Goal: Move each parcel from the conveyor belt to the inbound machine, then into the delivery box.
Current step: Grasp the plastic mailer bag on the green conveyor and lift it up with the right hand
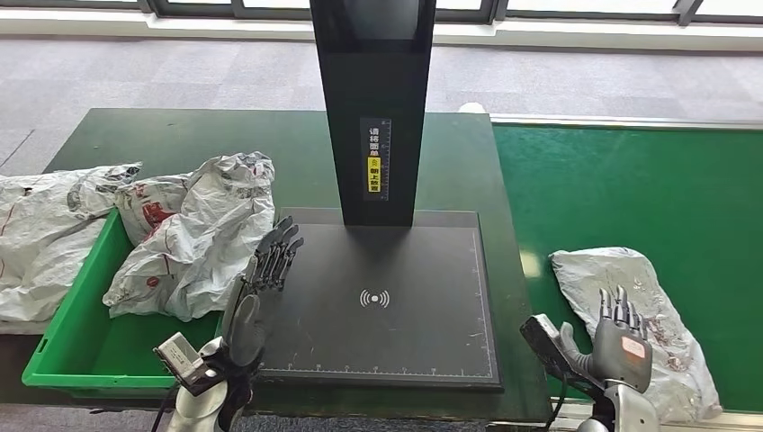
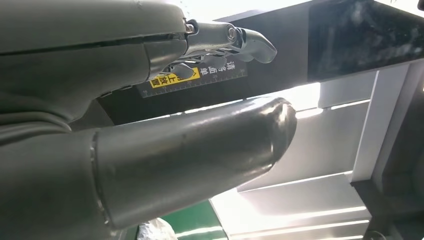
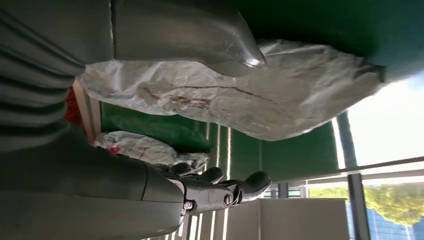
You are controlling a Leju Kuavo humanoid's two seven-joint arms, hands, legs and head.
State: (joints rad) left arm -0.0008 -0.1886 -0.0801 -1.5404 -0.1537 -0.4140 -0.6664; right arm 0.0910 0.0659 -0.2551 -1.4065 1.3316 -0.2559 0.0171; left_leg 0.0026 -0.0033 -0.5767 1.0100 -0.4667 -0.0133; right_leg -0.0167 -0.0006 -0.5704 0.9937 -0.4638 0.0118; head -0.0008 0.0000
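A crumpled grey parcel (image 1: 648, 315) lies on the green conveyor belt (image 1: 630, 189) at the right; the right wrist view has the same parcel (image 3: 240, 100) close up. My right hand (image 1: 621, 337) hovers over its near end, fingers spread, holding nothing. My left hand (image 1: 265, 279) is raised at the left edge of the black inbound machine plate (image 1: 396, 297), fingers straight and empty; the left wrist view has its fingers (image 2: 230, 40) before the machine's post. Several grey parcels (image 1: 193, 234) lie in and over the green delivery box (image 1: 72, 342).
The machine's black post (image 1: 373, 108) rises from the back of the plate. Another parcel (image 1: 45, 225) hangs over the box's left side. Grey carpet lies beyond the dark table.
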